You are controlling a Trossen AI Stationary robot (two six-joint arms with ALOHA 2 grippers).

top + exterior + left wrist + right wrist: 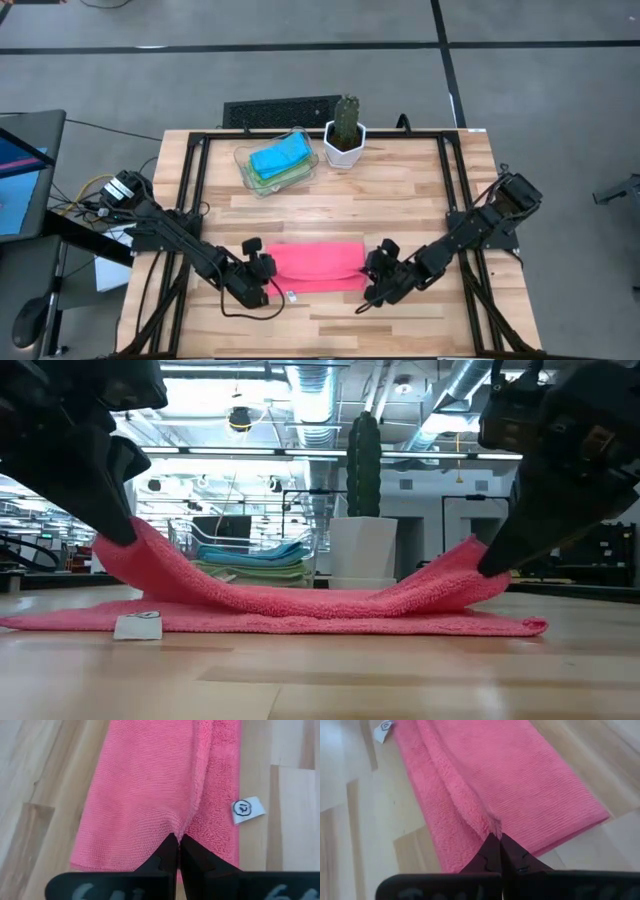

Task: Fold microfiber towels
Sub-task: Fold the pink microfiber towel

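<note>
You have one hot pink microfiber towel (315, 266) lying folded into a long band on the light wooden slatted table (400, 200), at about six o'clock from the table's centre, with both arms on it. Your left gripper (268, 278) sits at the band's nine o'clock end, its two dark fingers (172, 855) pressed together and pinching the upper layer of pink cloth; your right gripper (376, 278) does the same at the three o'clock end, its fingers (495, 851) shut on the top layer there. In the low view both pinched ends stand lifted off the lower layer while the middle of the towel sags down onto it. One small white care tag (291, 296) sticks out from the towel's near edge, close to the left gripper. At roughly twelve o'clock on the table you have one clear plastic tray (300, 175) holding a stack of folded towels: a cyan blue one (277, 157) on top and pale green cloth under it, though you probably cannot count the layers from these views. Just beside the tray, at its three o'clock, stands one green cactus (346, 118) in a white faceted pot (343, 152).
</note>
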